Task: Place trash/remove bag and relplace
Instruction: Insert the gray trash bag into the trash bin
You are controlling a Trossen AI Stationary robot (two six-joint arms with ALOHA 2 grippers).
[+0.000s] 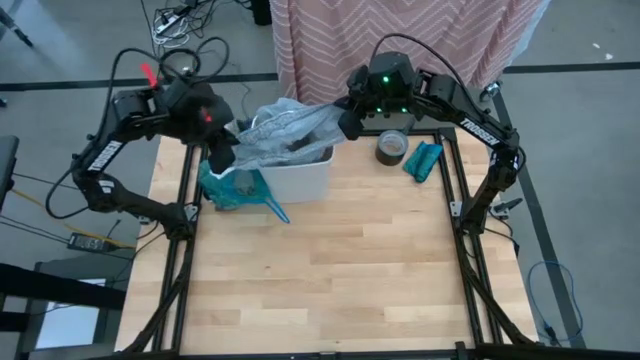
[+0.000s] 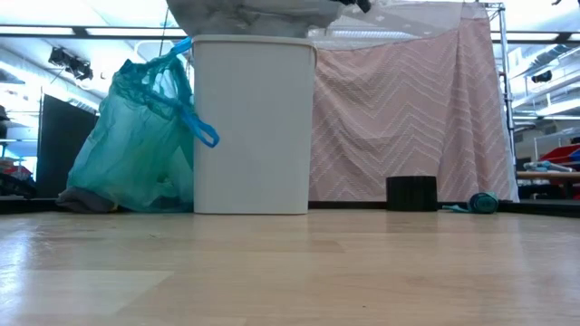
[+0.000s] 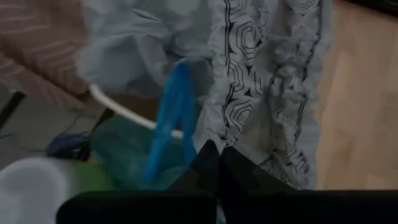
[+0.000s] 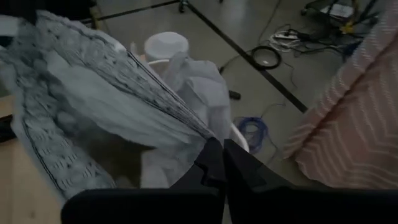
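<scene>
— Two grippers on one bag, is that right?

— Yes. The left gripper (image 1: 222, 158) and the right gripper (image 1: 347, 118) each have their fingers pinched together on an edge of the pale grey patterned plastic bag (image 1: 285, 130); both wrist views show the dark fingers closed with grey film caught between them.

— Where is the bag relative to the bin?

— Stretched over the mouth of the small white rectangular bin (image 1: 298, 178), sagging into it. Its long axis runs from the left gripper, just off the bin's left corner, up to the right gripper above the bin's far right corner. The coming move, I judge, turns on that span: the bag's mouth has to drop around the rim, so both arms must lower and spread outward past the bin's walls.

— Which arm is nearer the rim?

— The left one looks lower and closer to it; the right arm reaches in from beyond the bin, elbow bent back.

— And the old liner?

— The translucent teal-green plastic bin liner (image 2: 136, 145) sits bundled on the wooden desk (image 1: 330, 270), touching the bin's left wall, its blue tie (image 2: 195, 122) hanging loose. Whatever trash it holds I cannot make out.

— Anything else nearby?

— A dark tape roll (image 1: 391, 147) and a folded teal bundle (image 1: 423, 161) lie to the bin's right, apart from it.
</scene>
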